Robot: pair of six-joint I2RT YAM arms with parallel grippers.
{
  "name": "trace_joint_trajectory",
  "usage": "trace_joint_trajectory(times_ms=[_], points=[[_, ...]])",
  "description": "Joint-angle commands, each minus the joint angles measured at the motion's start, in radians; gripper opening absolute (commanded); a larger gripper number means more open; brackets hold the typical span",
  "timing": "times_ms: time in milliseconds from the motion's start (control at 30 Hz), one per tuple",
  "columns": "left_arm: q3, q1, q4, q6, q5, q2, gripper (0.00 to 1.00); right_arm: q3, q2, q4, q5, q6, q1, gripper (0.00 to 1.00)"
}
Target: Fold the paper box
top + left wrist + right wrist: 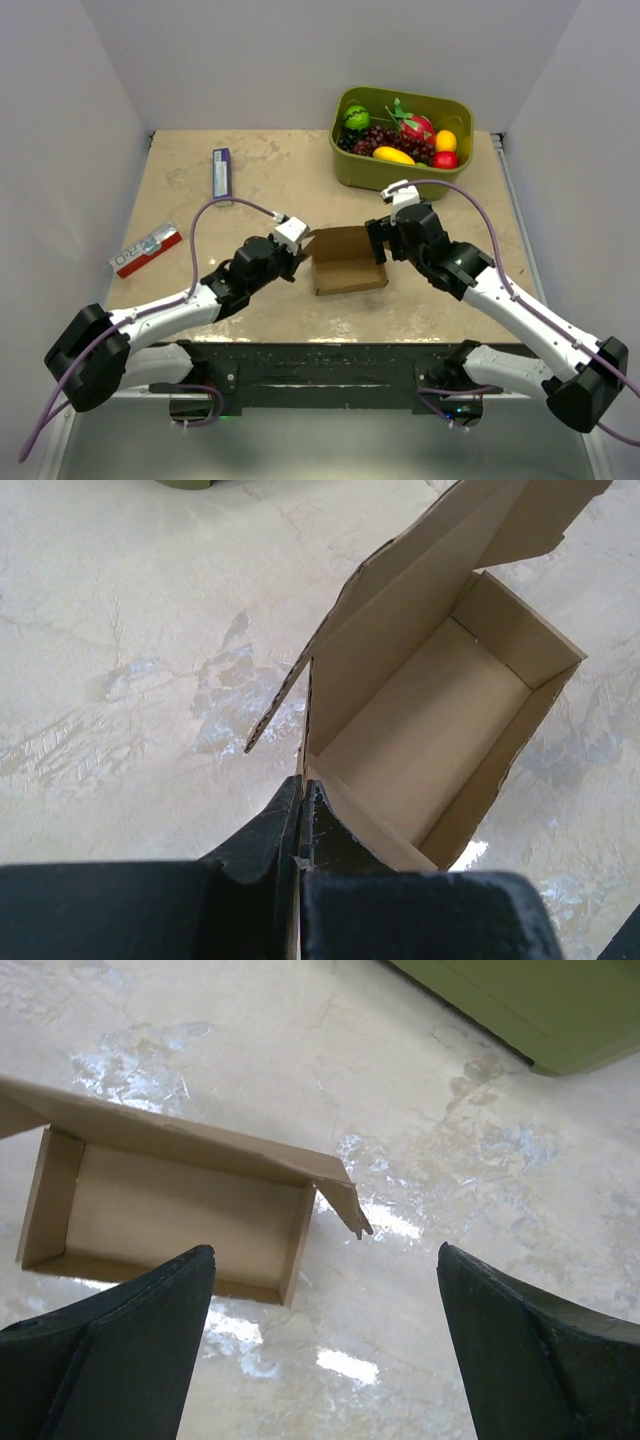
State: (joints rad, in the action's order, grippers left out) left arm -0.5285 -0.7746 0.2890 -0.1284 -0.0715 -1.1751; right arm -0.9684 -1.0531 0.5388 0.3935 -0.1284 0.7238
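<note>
The paper box [348,262] is a small brown open carton in the middle of the table, its lid flap standing up along the far side. My left gripper [299,257] is at the box's left end, shut on the thin cardboard wall there. In the left wrist view the dark fingers [270,830] pinch that wall at the gripper [302,786], and the box [430,730] opens out beyond them. My right gripper [381,243] hangs open just off the box's right end. The right wrist view shows the gripper [325,1252] wide apart over bare table, beside the box [170,1205].
A green bin [403,172] of toy fruit stands at the back right; its corner [530,1010] shows in the right wrist view. A slim purple-and-white box [221,173] lies at the back left, a red-and-white box [146,250] near the left edge.
</note>
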Motion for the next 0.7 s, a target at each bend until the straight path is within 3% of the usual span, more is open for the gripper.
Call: trace_joint_trajectory(times_ms=[0, 333, 667], points=[[-0.037, -0.002, -0.01, 0.029, 0.022, 0.015, 0.0, 0.056, -0.005, -0.18, -0.083, 0.016, -0.04, 0.95], [-0.074, 0.0, -0.077, 0.044, 0.039, 0.015, 0.0, 0.094, -0.11, -0.253, -0.067, 0.154, -0.121, 0.89], [-0.09, 0.015, -0.094, 0.059, 0.052, 0.0, 0.0, 0.158, -0.165, -0.379, -0.223, 0.191, -0.198, 0.82]])
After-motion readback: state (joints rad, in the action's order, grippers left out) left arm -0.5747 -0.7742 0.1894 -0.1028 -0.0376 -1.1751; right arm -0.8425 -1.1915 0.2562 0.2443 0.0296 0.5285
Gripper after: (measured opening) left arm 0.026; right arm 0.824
